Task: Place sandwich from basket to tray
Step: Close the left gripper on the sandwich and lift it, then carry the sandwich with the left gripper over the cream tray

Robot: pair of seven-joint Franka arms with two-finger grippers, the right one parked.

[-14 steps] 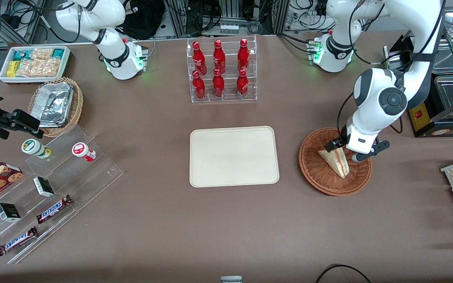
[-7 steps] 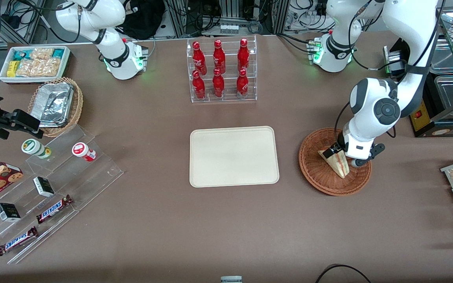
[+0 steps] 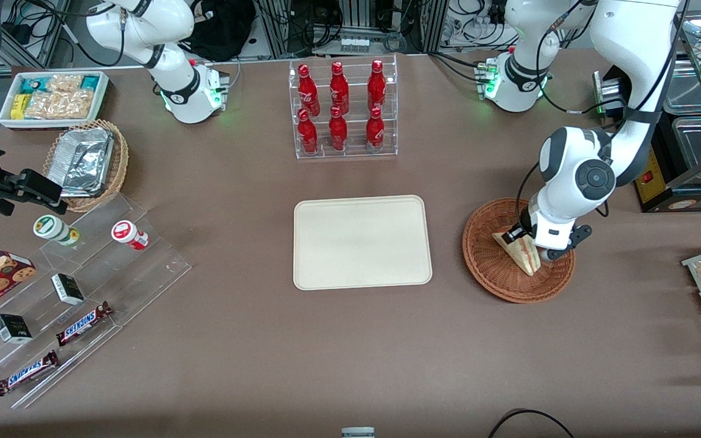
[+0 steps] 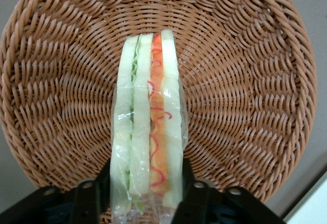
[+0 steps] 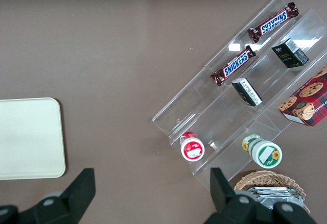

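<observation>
Sandwich (image 4: 148, 132) first: it lies in the basket (image 3: 490, 267), cut edge up toward my wrist camera, red, orange and green layers showing through clear wrap. Over the last second I've brought the gripper (image 4: 145, 196) down from above the wedge until its fingers (image 4: 92, 198) sit one on each bread face, touching or very nearly so. I judge the grasp is on the point of closing; nothing has lifted yet. The tray (image 3: 362, 241) waits bare nearby, toward the parked arm's end of the table.

Fingertips show on either side of the sandwich in the wrist picture, but I can't confirm actual squeeze. From the front, the wrist housing covers the sandwich's upper end and the contact itself.
</observation>
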